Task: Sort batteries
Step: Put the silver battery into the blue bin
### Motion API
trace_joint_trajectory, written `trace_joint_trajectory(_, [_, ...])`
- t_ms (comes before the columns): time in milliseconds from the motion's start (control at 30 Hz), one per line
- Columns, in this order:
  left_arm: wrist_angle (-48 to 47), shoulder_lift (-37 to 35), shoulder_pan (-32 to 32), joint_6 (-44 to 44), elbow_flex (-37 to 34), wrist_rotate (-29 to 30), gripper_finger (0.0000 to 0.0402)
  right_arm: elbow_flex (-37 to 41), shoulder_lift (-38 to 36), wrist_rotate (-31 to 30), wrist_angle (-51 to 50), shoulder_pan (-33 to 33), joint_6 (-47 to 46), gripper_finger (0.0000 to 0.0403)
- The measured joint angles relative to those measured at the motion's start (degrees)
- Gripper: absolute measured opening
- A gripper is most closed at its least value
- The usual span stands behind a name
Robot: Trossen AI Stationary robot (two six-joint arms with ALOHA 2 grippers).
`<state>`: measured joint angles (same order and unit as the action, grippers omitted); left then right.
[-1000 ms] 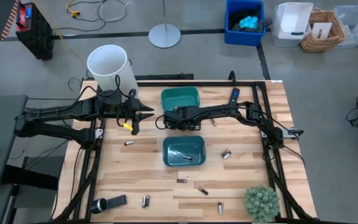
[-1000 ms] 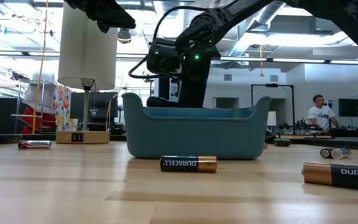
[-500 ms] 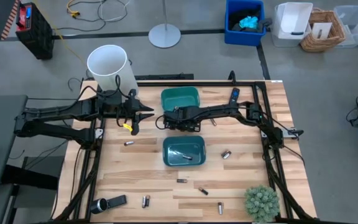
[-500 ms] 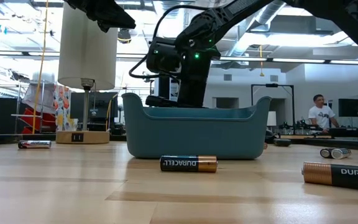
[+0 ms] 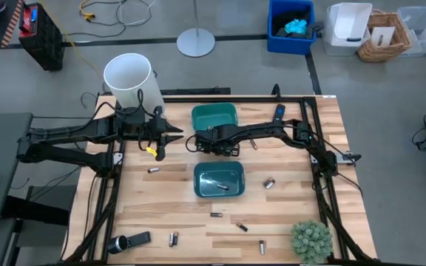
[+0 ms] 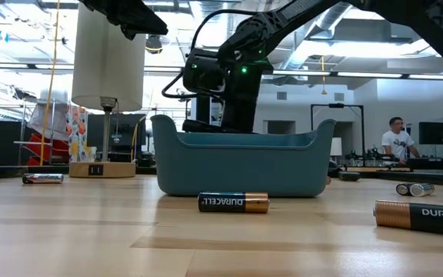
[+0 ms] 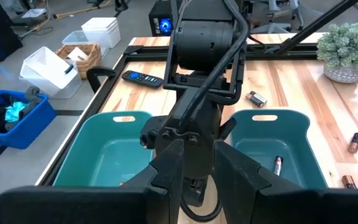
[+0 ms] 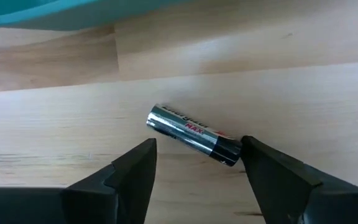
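A silvery battery with a dark end lies flat on the wooden table between the two teal bins, just beside the far bin. My right gripper points down over it, open, one finger on each side; in the high view the gripper hides it. The near bin holds one battery. Other batteries lie loose on the table. My left gripper hangs raised over the table's left part, open, with nothing between its fingers. My right gripper comes from above with its fingers across the battery's length. One fingertip stands right at the battery's dark end; whether it touches, I cannot tell. The other fingertip is clear of the battery.
A black remote lies at the far right and a flashlight-like cylinder at the near left. A potted plant stands at the near right corner, a white cylinder beyond the far left corner. More batteries lie near the front edge.
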<state>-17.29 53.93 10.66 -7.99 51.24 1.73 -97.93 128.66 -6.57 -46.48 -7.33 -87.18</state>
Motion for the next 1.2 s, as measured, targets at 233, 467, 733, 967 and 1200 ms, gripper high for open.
trace_joint_trajectory(233, [0.0,0.0,0.0,0.0,0.0,-0.1,0.0082,0.1,0.0,0.0,0.4,-0.5,1.4,0.0227])
trace_joint_trajectory(467, [0.0,0.0,0.0,0.0,0.0,-0.1,0.0082,0.1,0.0,0.5,1.9,-0.5,3.0,0.0234])
trace_joint_trajectory(733, [0.0,0.0,0.0,0.0,0.0,-0.1,0.0082,0.1,0.0,0.9,4.0,-0.4,1.8,0.0266])
trace_joint_trajectory(967, [-0.3,0.0,0.0,0.1,0.0,-1.3,0.0082,0.1,0.0,0.7,4.3,-0.4,-1.1,0.0271])
trace_joint_trajectory(1200, [-0.4,0.0,0.0,0.1,0.0,-2.6,0.0082,0.1,0.0,0.6,4.9,-1.0,-3.0,0.0271])
